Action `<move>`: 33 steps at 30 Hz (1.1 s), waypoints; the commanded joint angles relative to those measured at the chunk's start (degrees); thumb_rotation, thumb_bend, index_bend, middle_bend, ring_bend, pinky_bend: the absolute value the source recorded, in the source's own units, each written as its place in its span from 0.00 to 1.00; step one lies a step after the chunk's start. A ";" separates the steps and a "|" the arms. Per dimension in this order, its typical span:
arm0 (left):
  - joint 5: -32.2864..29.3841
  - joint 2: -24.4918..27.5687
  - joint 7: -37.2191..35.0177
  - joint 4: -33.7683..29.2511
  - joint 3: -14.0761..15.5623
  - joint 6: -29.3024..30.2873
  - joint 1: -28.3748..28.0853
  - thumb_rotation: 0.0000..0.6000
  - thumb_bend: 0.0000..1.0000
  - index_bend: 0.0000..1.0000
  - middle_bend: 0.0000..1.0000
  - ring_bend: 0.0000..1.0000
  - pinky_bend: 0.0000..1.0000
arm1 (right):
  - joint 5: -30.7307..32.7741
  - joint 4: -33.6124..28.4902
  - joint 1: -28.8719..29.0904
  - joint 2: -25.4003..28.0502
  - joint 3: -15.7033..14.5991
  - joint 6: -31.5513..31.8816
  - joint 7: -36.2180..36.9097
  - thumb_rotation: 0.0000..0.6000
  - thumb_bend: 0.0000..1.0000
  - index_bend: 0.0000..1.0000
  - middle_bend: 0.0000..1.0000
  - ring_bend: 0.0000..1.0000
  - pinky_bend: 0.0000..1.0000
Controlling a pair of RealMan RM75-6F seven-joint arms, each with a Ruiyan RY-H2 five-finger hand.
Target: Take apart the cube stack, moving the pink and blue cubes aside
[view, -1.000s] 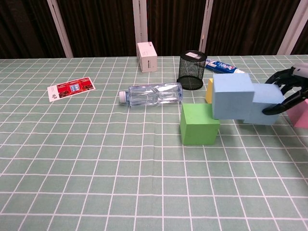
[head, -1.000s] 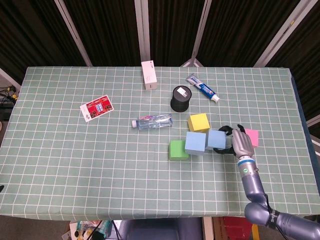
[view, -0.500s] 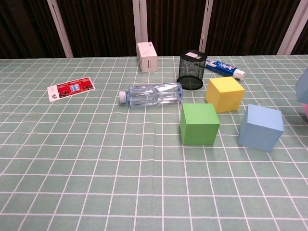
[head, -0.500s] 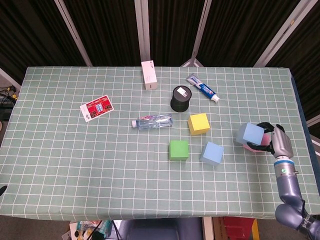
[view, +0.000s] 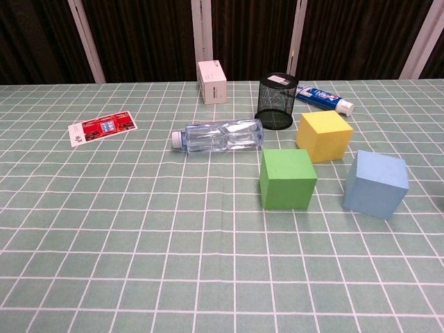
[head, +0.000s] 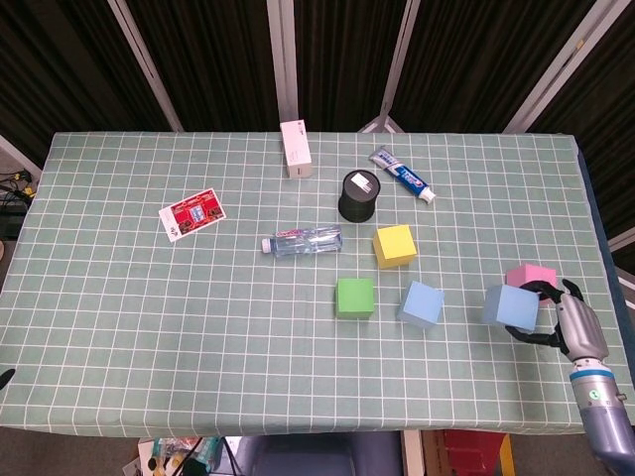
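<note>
My right hand (head: pixel 573 327) is at the table's near right edge in the head view and grips a light blue cube (head: pixel 510 305), its dark fingers (head: pixel 529 334) curled around the cube's right side. The pink cube (head: pixel 530 275) sits on the cloth just behind that cube. A second light blue cube (head: pixel 422 303) (view: pixel 375 184) rests on the table right of the green cube (head: pixel 355 297) (view: pixel 287 178). The yellow cube (head: pixel 394 245) (view: pixel 323 135) stands behind them. No cube lies on another. The chest view shows neither hand, and only a fingertip of my left hand shows at the head view's left edge.
A black mesh cup (head: pixel 358 195), a toothpaste tube (head: pixel 403 176), a white box (head: pixel 296 149), a lying water bottle (head: pixel 303 241) and a red card (head: pixel 192 214) sit on the green checked tablecloth (head: pixel 149 327). The table's right edge is close to my right hand.
My right hand carried one blue cube from the cluster to the right, then toward the near edge. The other blue cube stays beside the green one, and the pink cube is still partly hidden.
</note>
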 commanded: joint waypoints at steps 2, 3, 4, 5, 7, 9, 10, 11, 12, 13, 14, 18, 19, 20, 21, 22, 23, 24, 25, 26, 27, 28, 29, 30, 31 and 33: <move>0.08 0.12 -0.47 0.13 -0.01 0.30 0.15 1.00 0.18 0.17 0.00 0.00 0.00 | -4.41 -2.72 -1.40 1.35 -3.03 1.09 -0.28 1.00 0.17 0.36 0.53 0.34 0.00; 0.05 0.16 -0.65 0.18 -0.02 0.34 0.19 1.00 0.18 0.17 0.00 0.00 0.00 | -4.85 -2.90 -1.42 1.38 -3.47 0.97 -0.81 1.00 0.17 0.36 0.53 0.34 0.00; 0.02 0.19 -0.82 0.21 -0.03 0.36 0.21 1.00 0.18 0.17 0.00 0.00 0.00 | -5.13 -2.96 -1.34 1.26 -3.89 0.70 -1.49 1.00 0.17 0.36 0.53 0.34 0.00; -0.02 0.23 -0.95 0.24 -0.05 0.36 0.22 1.00 0.18 0.17 0.00 0.00 0.00 | -5.27 -2.96 -1.20 1.01 -4.33 0.29 -2.30 1.00 0.17 0.36 0.53 0.34 0.00; 0.00 0.29 -1.12 0.30 -0.06 0.36 0.22 1.00 0.18 0.17 0.00 0.00 0.00 | -5.05 -2.75 -0.86 0.30 -4.89 -0.48 -3.80 1.00 0.17 0.36 0.53 0.34 0.00; 0.07 0.31 -1.19 0.34 -0.04 0.36 0.21 1.00 0.18 0.17 0.00 0.00 0.00 | -4.68 -2.14 -0.37 -0.53 -5.33 -1.44 -5.20 1.00 0.17 0.36 0.53 0.34 0.00; 0.07 0.31 -1.14 0.35 -0.03 0.34 0.20 1.00 0.18 0.17 0.00 0.00 0.00 | -4.51 -1.59 0.02 -0.93 -5.60 -2.23 -5.98 1.00 0.17 0.36 0.52 0.32 0.00; 0.07 0.30 -1.07 0.33 0.00 0.31 0.19 1.00 0.18 0.17 0.00 0.00 0.00 | -4.37 -1.10 0.35 -1.24 -5.75 -2.84 -6.50 1.00 0.17 0.36 0.51 0.31 0.00; 0.10 0.31 -0.98 0.30 0.05 0.26 0.19 1.00 0.18 0.17 0.00 0.00 0.00 | -4.19 -0.57 0.67 -1.54 -5.86 -3.40 -7.06 1.00 0.17 0.34 0.48 0.28 0.00; 0.21 0.32 -0.90 0.24 0.14 0.20 0.18 1.00 0.18 0.17 0.00 0.00 0.00 | -3.90 0.05 1.08 -1.94 -5.98 -4.02 -7.92 1.00 0.17 0.30 0.43 0.25 0.00; 0.37 0.36 -0.90 0.18 0.24 0.17 0.18 1.00 0.18 0.17 0.00 0.00 0.00 | -3.65 0.49 1.36 -2.23 -6.13 -4.45 -8.81 1.00 0.17 0.25 0.36 0.22 0.00; 1.06 0.44 -1.01 0.18 0.54 0.31 0.23 1.00 0.18 0.17 0.00 0.00 0.00 | -2.01 1.15 2.27 -2.56 -7.14 -5.92 -14.26 1.00 0.12 0.02 0.06 0.08 0.00; 1.04 0.39 -0.90 0.18 0.52 0.39 0.24 1.00 0.18 0.17 0.00 0.00 0.00 | -1.42 0.98 2.47 -2.48 -7.33 -6.15 -15.73 1.00 0.11 0.00 0.02 0.07 0.00; 1.02 0.34 -0.83 0.18 0.51 0.44 0.25 1.00 0.18 0.17 0.00 0.00 0.00 | -0.87 0.66 2.56 -2.41 -7.32 -6.11 -16.69 1.00 0.11 0.00 0.01 0.07 0.00; 1.00 0.29 -0.79 0.16 0.49 0.43 0.24 1.00 0.18 0.17 0.00 0.00 0.00 | -0.36 0.13 2.51 -2.36 -7.07 -5.49 -17.36 1.00 0.11 0.00 0.00 0.06 0.00; 0.98 0.27 -0.78 0.16 0.49 0.42 0.23 1.00 0.18 0.17 0.00 0.00 0.00 | -0.05 -0.19 2.38 -2.34 -6.84 -4.83 -17.70 1.00 0.11 0.00 0.00 0.05 0.00; 0.98 0.27 -0.77 0.16 0.50 0.39 0.22 1.00 0.18 0.17 0.00 0.00 0.00 | 0.20 -0.40 2.19 -2.35 -6.62 -3.97 -18.22 1.00 0.10 0.00 0.00 0.05 0.00; 0.99 0.27 -0.76 0.16 0.52 0.39 0.22 1.00 0.18 0.17 0.00 0.00 0.00 | 0.34 -0.57 1.93 -2.26 -6.50 -2.82 -19.23 1.00 0.10 0.00 0.00 0.04 0.00; 1.03 0.28 -0.76 0.16 0.54 0.43 0.24 1.00 0.18 0.17 0.00 0.00 0.00 | 0.41 -0.98 1.65 -2.09 -6.50 -1.83 -20.21 1.00 0.10 0.00 0.00 0.04 0.00; 1.07 0.27 -0.78 0.16 0.55 0.49 0.26 1.00 0.18 0.17 0.00 0.00 0.00 | 0.45 -1.62 1.32 -1.79 -6.52 -0.84 -21.06 1.00 0.10 0.00 0.00 0.04 0.00; 1.09 0.26 -0.80 0.16 0.55 0.56 0.29 1.00 0.18 0.17 0.00 0.00 0.00 | 0.48 -2.47 0.93 -1.36 -6.54 0.19 -21.76 1.00 0.10 0.00 0.00 0.04 0.00; 1.12 0.25 -0.82 0.18 0.55 0.65 0.32 1.00 0.18 0.17 0.00 0.00 0.00 | 0.39 -3.61 0.36 -0.75 -6.56 1.52 -22.36 1.00 0.10 0.00 0.00 0.04 0.00; 1.14 0.24 -0.87 0.21 0.54 0.71 0.34 1.00 0.18 0.17 0.00 0.00 0.00 | 0.05 -4.87 -0.27 -0.18 -6.64 2.87 -22.64 1.00 0.10 0.00 0.00 0.04 0.00; 1.15 0.22 -0.91 0.23 0.54 0.72 0.34 1.00 0.18 0.17 0.00 0.00 0.00 | -0.61 -6.07 -0.97 0.27 -6.70 4.33 -22.42 1.00 0.10 0.00 0.00 0.04 0.00; 1.15 0.21 -0.92 0.24 0.53 0.73 0.33 1.00 0.18 0.17 0.00 0.00 0.00 | -1.91 -7.40 -1.94 0.51 -6.69 6.35 -21.26 1.00 0.10 0.00 0.00 0.04 0.00; 1.24 0.16 -0.90 0.32 0.52 0.74 0.29 1.00 0.18 0.17 0.00 0.00 0.00 | -5.68 -8.85 -3.95 0.36 -7.19 10.12 -17.93 1.00 0.10 0.00 0.00 0.04 0.00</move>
